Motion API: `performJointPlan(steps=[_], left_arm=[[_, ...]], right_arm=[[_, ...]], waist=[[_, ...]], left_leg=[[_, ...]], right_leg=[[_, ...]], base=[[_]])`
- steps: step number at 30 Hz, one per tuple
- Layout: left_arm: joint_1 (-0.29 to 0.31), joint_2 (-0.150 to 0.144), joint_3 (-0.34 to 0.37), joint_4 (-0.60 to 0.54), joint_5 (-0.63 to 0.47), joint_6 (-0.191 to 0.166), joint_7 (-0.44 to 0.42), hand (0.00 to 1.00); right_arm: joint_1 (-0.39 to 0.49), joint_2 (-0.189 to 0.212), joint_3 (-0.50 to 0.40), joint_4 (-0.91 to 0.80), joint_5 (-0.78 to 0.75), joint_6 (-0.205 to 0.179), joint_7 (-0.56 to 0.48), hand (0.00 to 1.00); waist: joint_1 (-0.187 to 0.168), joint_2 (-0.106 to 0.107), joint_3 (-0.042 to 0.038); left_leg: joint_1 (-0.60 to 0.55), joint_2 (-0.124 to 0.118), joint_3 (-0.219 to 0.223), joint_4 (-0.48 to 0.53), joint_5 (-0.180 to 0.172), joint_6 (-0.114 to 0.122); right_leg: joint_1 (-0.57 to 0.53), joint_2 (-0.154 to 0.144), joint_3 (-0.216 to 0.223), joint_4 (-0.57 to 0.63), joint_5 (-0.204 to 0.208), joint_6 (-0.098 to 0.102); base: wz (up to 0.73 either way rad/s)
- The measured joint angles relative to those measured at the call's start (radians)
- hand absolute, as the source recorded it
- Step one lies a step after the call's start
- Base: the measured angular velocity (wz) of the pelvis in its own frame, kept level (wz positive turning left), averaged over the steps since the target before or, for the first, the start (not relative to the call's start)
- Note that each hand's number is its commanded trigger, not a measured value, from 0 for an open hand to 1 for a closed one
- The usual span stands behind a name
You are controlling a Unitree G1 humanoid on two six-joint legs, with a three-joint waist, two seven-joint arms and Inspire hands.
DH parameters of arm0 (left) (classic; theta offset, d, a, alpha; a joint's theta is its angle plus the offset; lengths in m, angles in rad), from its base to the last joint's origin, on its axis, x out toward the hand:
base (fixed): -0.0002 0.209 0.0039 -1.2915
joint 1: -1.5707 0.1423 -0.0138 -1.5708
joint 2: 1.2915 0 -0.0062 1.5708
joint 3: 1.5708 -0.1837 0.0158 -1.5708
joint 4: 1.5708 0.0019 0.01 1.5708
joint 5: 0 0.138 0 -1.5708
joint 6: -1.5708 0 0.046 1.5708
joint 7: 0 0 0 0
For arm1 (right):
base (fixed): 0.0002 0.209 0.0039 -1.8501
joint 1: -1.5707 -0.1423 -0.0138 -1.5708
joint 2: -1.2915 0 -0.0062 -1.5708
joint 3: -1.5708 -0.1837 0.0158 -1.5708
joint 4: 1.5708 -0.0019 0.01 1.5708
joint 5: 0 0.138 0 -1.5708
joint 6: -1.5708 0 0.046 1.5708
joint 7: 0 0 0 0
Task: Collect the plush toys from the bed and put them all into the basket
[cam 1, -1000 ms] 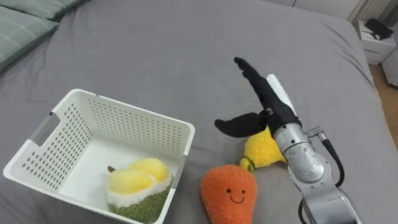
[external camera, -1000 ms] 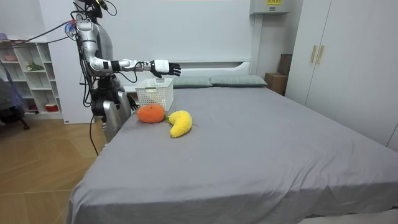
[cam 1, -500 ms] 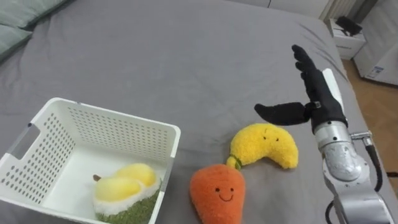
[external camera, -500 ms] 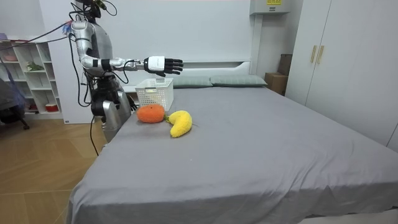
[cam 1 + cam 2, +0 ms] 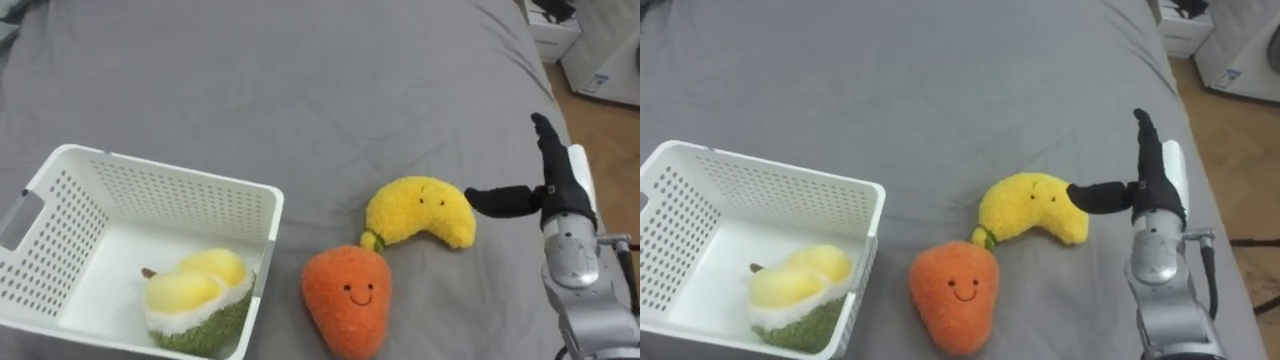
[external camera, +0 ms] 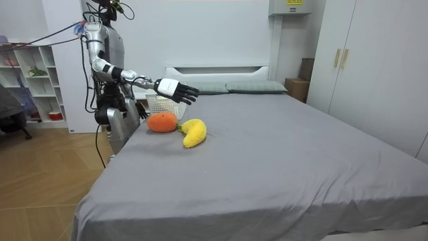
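Toys lie low in the frame: banana plush (image 5: 420, 210) centre-right, touching carrot plush (image 5: 345, 300) below it; durian plush (image 5: 195, 300) already sits in the white basket (image 5: 180, 172) at lower left on the bed (image 5: 300, 80). Right hand (image 5: 556, 188) hovers at the right edge beside the banana, fingers straight, thumb spread, holding nothing, apparently opened wide to grasp it.
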Motion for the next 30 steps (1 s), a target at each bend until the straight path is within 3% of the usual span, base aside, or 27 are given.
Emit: performJointPlan(steps=[3, 8, 13, 16, 25, 30], left_arm=[[-0.028, 0.004, -0.003, 0.003, -0.057, -0.005, 0.000, 0.00], [-0.036, 0.015, -0.038, 0.005, -0.076, -0.006, 0.002, 0.00], [-0.070, 0.024, -0.042, 0.002, -0.077, -0.006, 0.000, 0.00], [-0.077, 0.034, -0.065, -0.009, -0.078, -0.009, -0.001, 0.00], [-0.108, 0.038, -0.083, 0.007, -0.077, -0.014, -0.001, 0.00], [-0.109, 0.038, -0.083, 0.031, -0.078, -0.024, -0.001, 0.00]], right_arm=[[-0.090, -0.002, 0.009, 0.127, 0.000, -0.005, -0.009, 0.00], [-0.176, -0.030, 0.048, 0.254, 0.015, -0.009, -0.038, 0.00], [-0.203, -0.043, 0.093, 0.323, 0.056, -0.022, -0.060, 0.00], [-0.234, -0.051, 0.127, 0.402, 0.057, -0.032, -0.063, 0.00], [-0.281, -0.069, 0.171, 0.513, 0.040, -0.047, -0.075, 0.00], [-0.282, -0.069, 0.173, 0.518, 0.008, -0.048, -0.075, 0.00]], waist=[[0.004, -0.010, 0.0053], [0.013, -0.013, 0.0065], [0.043, -0.013, 0.0069], [0.048, -0.010, 0.0099], [0.086, -0.020, 0.0258], [0.089, -0.019, 0.0324]], left_leg=[[-0.041, 0.000, -0.001, -0.001, 0.006, 0.000], [-0.080, -0.001, -0.005, 0.001, 0.007, 0.000], [-0.100, 0.000, -0.013, 0.000, 0.007, 0.000], [-0.108, -0.002, -0.029, 0.001, 0.007, 0.000], [-0.153, -0.004, -0.040, 0.011, 0.007, 0.000], [-0.164, -0.005, -0.048, 0.015, 0.007, 0.000]], right_leg=[[-0.044, 0.000, 0.000, 0.000, 0.004, -0.001], [-0.081, 0.000, -0.002, -0.002, 0.005, -0.001], [-0.099, -0.006, -0.014, -0.006, 0.004, -0.001], [-0.100, -0.009, -0.046, -0.006, 0.004, -0.001], [-0.134, -0.012, -0.075, -0.004, 0.004, -0.001], [-0.139, -0.012, -0.085, -0.005, 0.004, -0.001]], base=[[0.00], [0.02], [0.05], [0.14], [0.06], [0.05]])
